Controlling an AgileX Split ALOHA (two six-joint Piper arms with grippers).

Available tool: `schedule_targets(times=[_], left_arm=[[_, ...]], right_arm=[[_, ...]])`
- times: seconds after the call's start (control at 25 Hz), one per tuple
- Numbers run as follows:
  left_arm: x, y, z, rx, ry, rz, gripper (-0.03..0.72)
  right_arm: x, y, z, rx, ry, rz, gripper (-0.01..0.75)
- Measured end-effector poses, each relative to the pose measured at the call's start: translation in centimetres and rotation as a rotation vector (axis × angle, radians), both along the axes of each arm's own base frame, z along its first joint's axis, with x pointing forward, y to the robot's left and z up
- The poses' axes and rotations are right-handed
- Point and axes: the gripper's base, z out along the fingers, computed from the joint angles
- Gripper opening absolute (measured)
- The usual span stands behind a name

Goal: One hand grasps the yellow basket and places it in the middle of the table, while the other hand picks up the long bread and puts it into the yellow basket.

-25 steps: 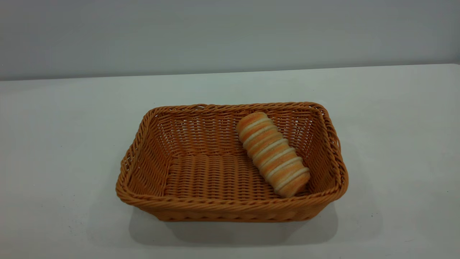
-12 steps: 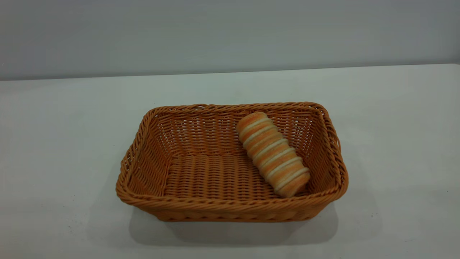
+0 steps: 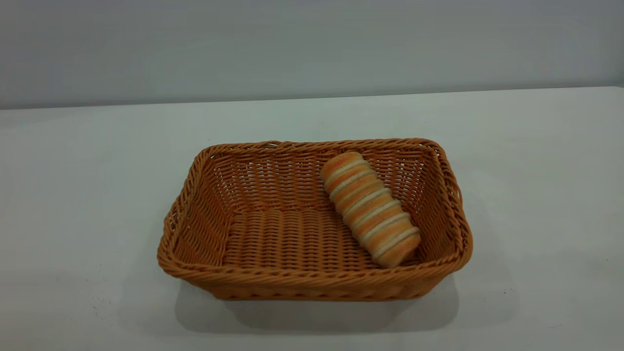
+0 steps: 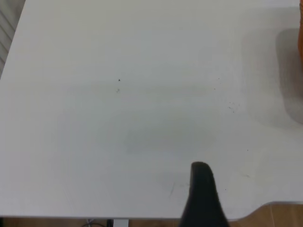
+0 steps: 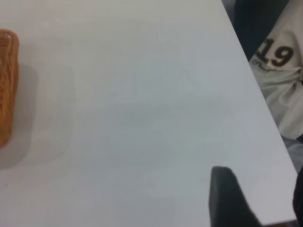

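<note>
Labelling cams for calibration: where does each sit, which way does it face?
Exterior: off-rig, facing the arms, angled down at the basket holding the bread; no arm shows.
Left wrist: above bare table, looking down; one dark finger of its claw shows.
Right wrist: above the table's edge; one finger shows.
Shared: exterior and right wrist both catch the basket.

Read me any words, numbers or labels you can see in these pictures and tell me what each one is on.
"19": dark numerals on a pale garment beyond the table edge, right wrist view.
Small dark lettering under the "19": too blurred to read.
Yellow basket, long bread: no text.
</note>
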Motion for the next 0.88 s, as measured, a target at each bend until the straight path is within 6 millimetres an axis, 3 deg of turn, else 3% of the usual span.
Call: schedule_targets(times=[0.88], left_arm=[[0.00,0.00,0.00,0.000,0.000,0.000,0.585]], right_arm=[[0.02,-0.02,0.00,0.000,0.000,0.026,0.377]])
